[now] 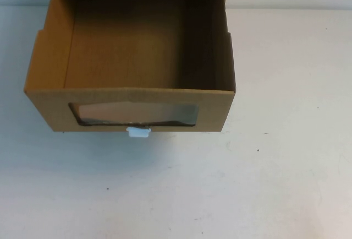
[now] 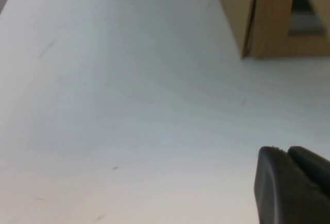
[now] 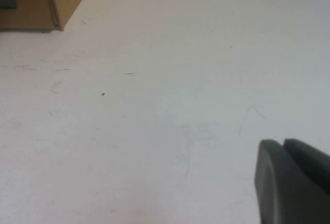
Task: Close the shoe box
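While the white table (image 1: 286, 184) is lying mostly bare, the shoe box (image 1: 132, 63) is sitting at its far middle, drawer pulled out, pull tab (image 1: 138, 133) facing forward. Closing is not yet starting; pushing the front inward probably comes next. Left gripper (image 2: 294, 182) and right gripper (image 3: 294, 180) are hovering short of the box, touching nothing; finger spread cannot be told.

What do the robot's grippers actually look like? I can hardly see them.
Little shows. The left gripper and right gripper each appear only in their own wrist view, as a matte black, rounded, blocky piece with a seam. No cables or markings show, and the high view shows neither arm.
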Robot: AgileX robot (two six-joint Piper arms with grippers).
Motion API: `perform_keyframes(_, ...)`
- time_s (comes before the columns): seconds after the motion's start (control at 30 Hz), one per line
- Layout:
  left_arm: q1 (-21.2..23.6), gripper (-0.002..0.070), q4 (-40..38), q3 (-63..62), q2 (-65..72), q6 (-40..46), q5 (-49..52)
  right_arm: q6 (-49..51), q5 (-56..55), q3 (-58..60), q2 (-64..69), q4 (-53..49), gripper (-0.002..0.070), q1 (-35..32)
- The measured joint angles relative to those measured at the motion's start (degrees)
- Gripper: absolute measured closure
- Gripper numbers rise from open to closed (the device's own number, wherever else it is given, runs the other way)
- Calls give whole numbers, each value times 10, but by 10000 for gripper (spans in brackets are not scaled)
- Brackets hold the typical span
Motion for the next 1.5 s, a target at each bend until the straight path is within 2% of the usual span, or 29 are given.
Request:
perform_keyframes(0.23,0,680,-199,0,0,-58,-94,0,0,0,0,0,689,0)
perform_keyframes(0.43,0,680,-258,0,0,-64,-114,0,0,0,0,0,689,0)
perform_keyframes(0.5,-1,680,-285,0,0,-66,-97,0,0,0,0,0,689,0)
perform_keyframes(0.63,-8,680,-310,-45,11,-62,-2,0,0,0,0,0,689,0)
perform_keyframes(0.9,-19,680,-291,-271,217,52,186,0,0,0,0,0,689,0)
perform_keyframes(1.17,-19,680,-280,-556,485,194,252,0,0,0,0,0,689,0)
perform_keyframes(1.37,-19,680,-342,-803,700,291,312,0,0,0,0,0,689,0)
perform_keyframes(1.5,-19,680,-372,-948,830,318,350,0,0,0,0,0,689,0)
